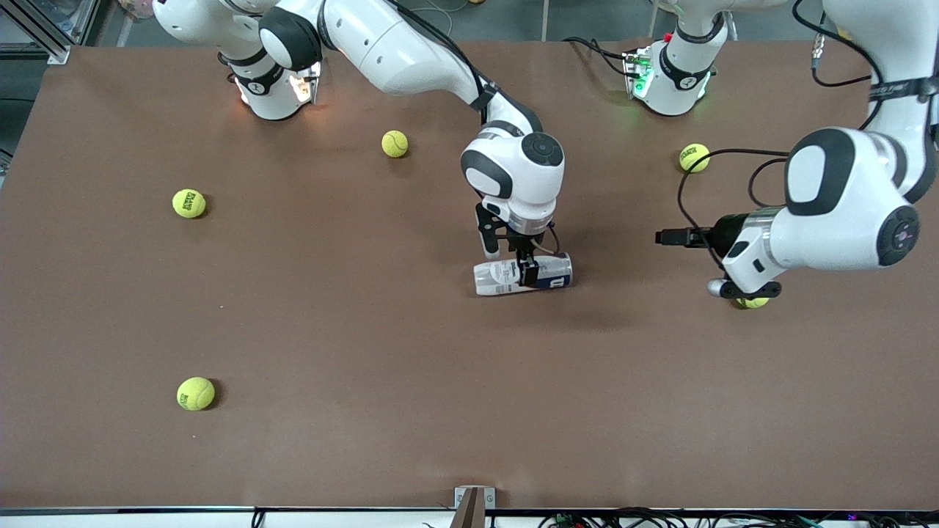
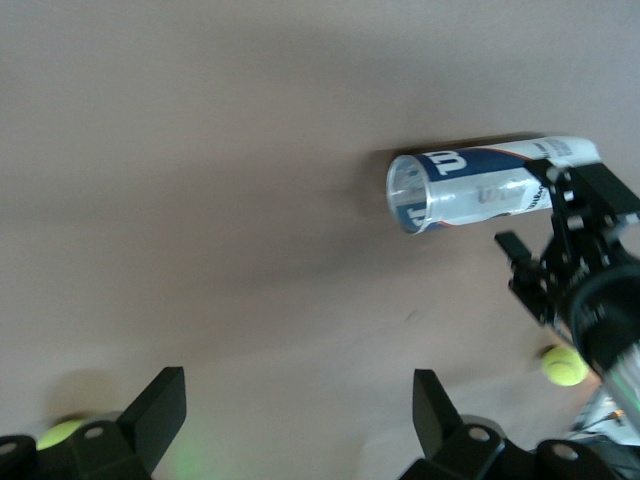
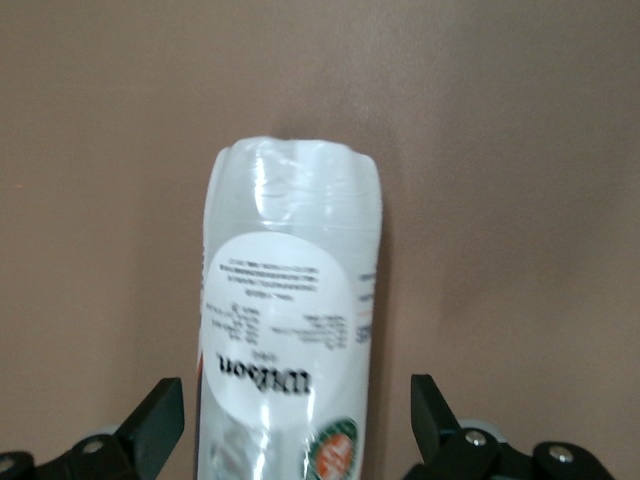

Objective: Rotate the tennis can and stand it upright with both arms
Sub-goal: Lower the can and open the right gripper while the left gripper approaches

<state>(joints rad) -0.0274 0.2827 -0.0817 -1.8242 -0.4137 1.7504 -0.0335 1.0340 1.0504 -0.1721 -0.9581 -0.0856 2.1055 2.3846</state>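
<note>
The tennis can [image 1: 506,277] lies on its side in the middle of the brown table [image 1: 367,330]. Its navy end with the "W" points toward the left arm's end. My right gripper [image 1: 526,273] is down over the can's middle. In the right wrist view its open gripper [image 3: 297,400] straddles the can [image 3: 290,300], with a gap on each side. My left gripper [image 1: 662,237] is open and empty, held above the table and pointing steeply down, well apart from the can. The left wrist view shows the left gripper [image 2: 300,395], the can [image 2: 480,187] and the right gripper [image 2: 565,240].
Several yellow-green tennis balls lie loose: one under my left wrist [image 1: 752,301], one near the left arm's base [image 1: 694,158], one near the right arm's base [image 1: 395,144], two toward the right arm's end [image 1: 189,203] [image 1: 196,393] of the table.
</note>
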